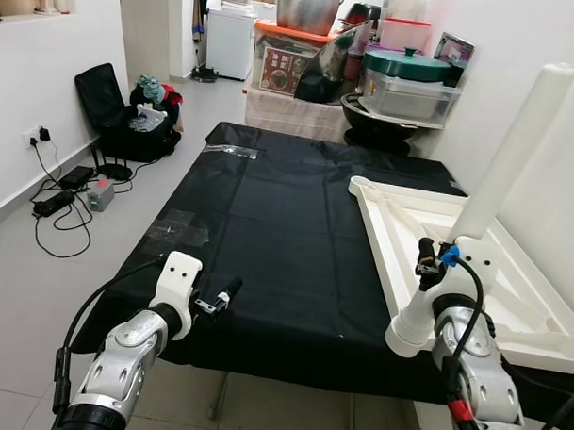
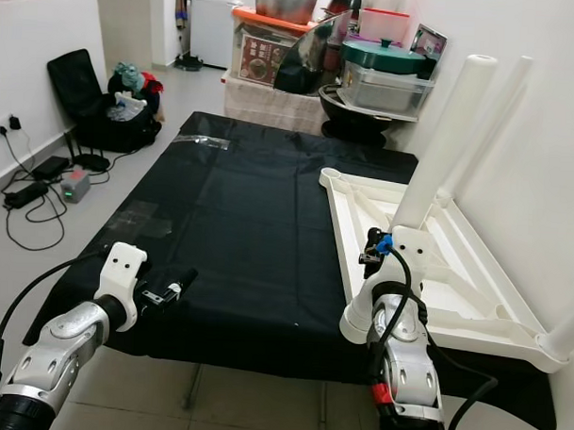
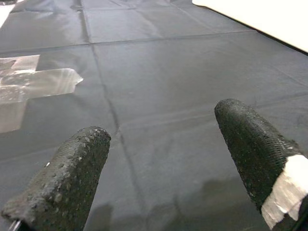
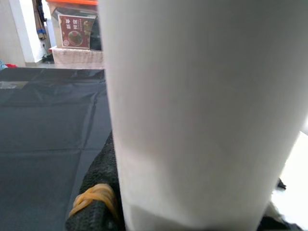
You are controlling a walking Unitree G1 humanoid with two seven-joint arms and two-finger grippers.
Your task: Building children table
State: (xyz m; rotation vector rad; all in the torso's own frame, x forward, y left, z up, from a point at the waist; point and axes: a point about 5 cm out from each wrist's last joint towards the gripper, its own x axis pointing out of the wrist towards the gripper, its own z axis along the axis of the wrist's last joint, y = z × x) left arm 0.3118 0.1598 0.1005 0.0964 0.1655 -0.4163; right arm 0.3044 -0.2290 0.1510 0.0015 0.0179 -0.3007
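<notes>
White walls and a pale floor frame a cluttered room; at the far end stand stacked storage boxes, a green-lidded pot and a white cabinet. A black work surface, covered in dark sheeting with strips of clear tape stuck to it, fills the middle of the scene. By the left wall sit an open black suitcase heaped with clothes, and a tangle of cables running to a wall socket.

On the right side of the black surface lies the white children's tabletop, turned underside up so its ribs and corner sockets face the ceiling; its far edge lies close to the right-hand wall. A long white table leg rises tilted from the near edge of the tabletop, its flared lower end beside the tabletop's rim.

Right gripper is clamped around that leg low on its length, black fingers pressed against the white tube. Left gripper is down at the near left edge of the black surface, well apart from the tabletop, its fingers spread apart with nothing between them.
</notes>
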